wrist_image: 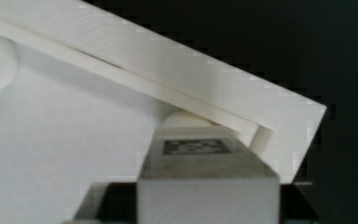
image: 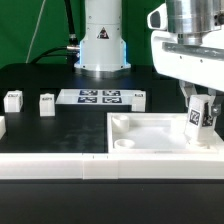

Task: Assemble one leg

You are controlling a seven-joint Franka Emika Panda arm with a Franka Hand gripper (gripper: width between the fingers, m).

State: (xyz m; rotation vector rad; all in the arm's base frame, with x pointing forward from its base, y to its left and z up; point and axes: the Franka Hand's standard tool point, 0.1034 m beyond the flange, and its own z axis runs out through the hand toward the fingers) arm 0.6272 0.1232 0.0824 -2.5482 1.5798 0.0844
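Observation:
My gripper point(image: 199, 112) is shut on a leg point(image: 197, 116), a small white post with a marker tag, and holds it upright over the near corner of the tabletop point(image: 150, 140) at the exterior view's right. In the wrist view the leg point(wrist_image: 202, 165) fills the space between my dark fingers point(wrist_image: 119, 200), its tagged end close against the tabletop's raised corner rim point(wrist_image: 247, 105). I cannot tell whether the leg's lower end touches the tabletop.
Two loose legs point(image: 13, 98) point(image: 46, 103) stand on the black table at the exterior view's left, and another white part point(image: 2, 126) shows at the left edge. The marker board point(image: 100, 97) lies in front of the arm's base point(image: 103, 45). A white ledge point(image: 50, 165) runs along the front.

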